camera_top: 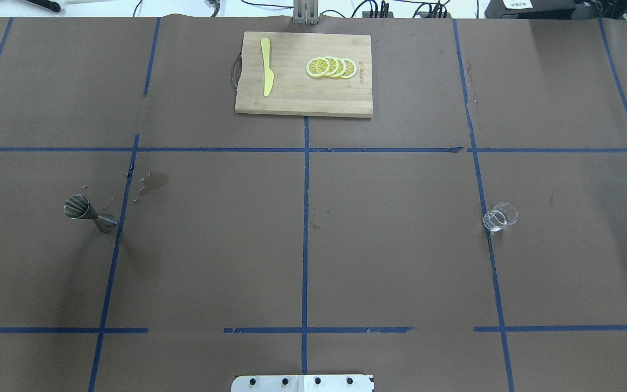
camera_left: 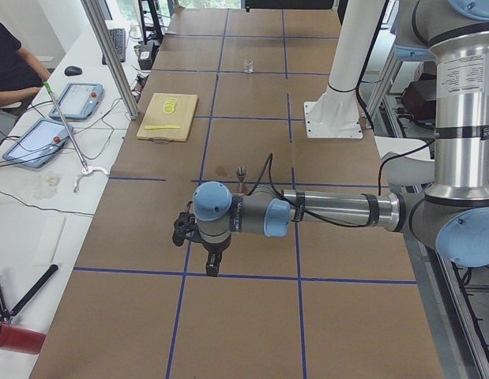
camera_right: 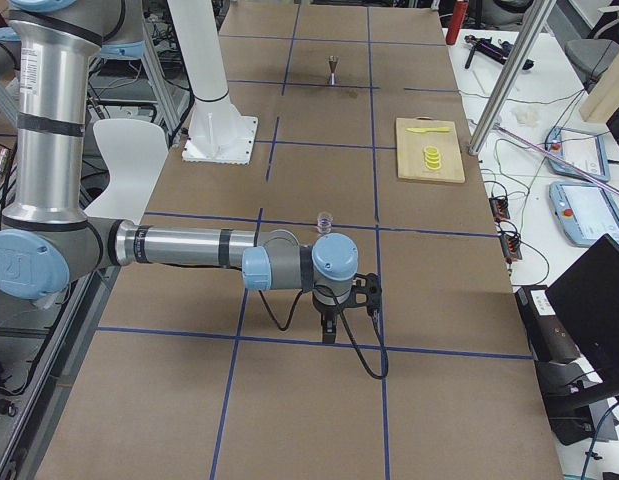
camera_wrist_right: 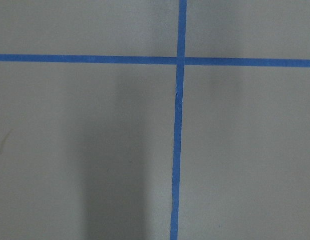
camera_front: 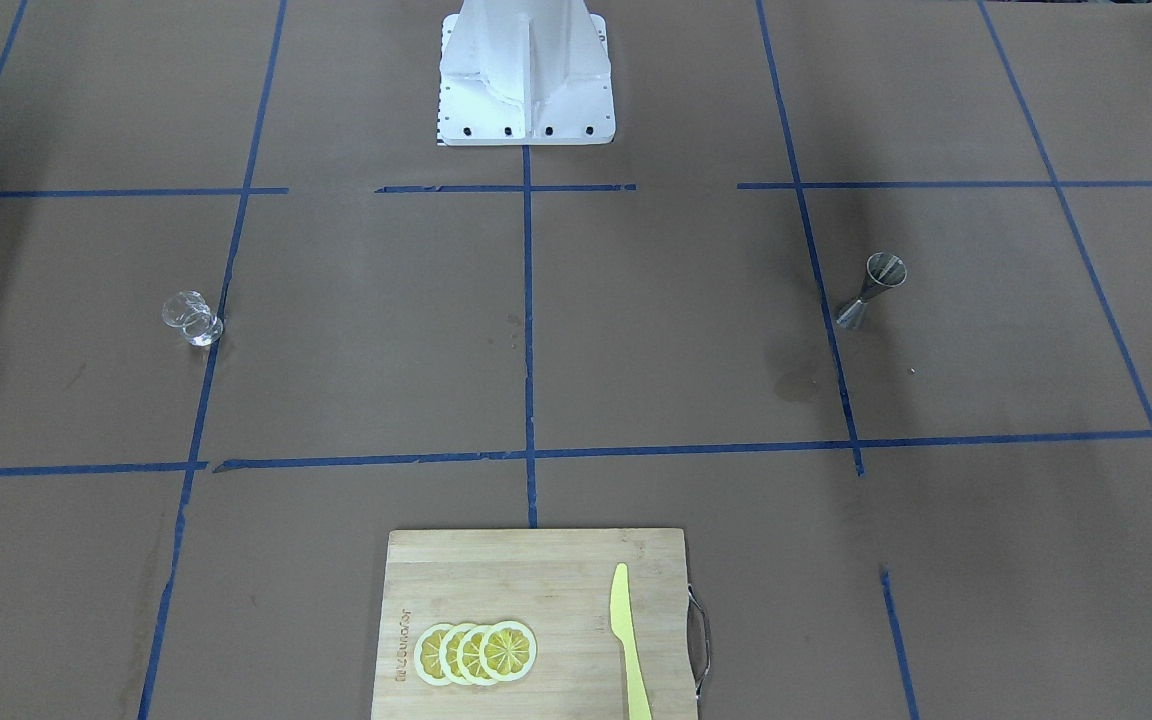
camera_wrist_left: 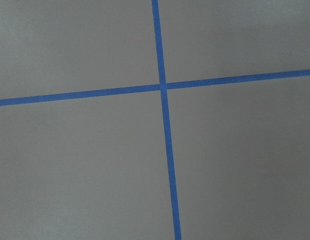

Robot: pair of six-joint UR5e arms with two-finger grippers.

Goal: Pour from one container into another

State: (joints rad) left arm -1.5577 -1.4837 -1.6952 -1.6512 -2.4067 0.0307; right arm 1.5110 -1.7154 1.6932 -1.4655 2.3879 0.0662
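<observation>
Two vessels, cup (camera_top: 500,216) and jigger (camera_top: 89,213), stand untouched, well apart (jaws' state: cannot tell), so the right arm (camera_right: 189,243) must first grasp the cup.

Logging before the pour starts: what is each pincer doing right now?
Left pincer: cannot be told from this side view.
Right pincer: cannot be told either.
</observation>
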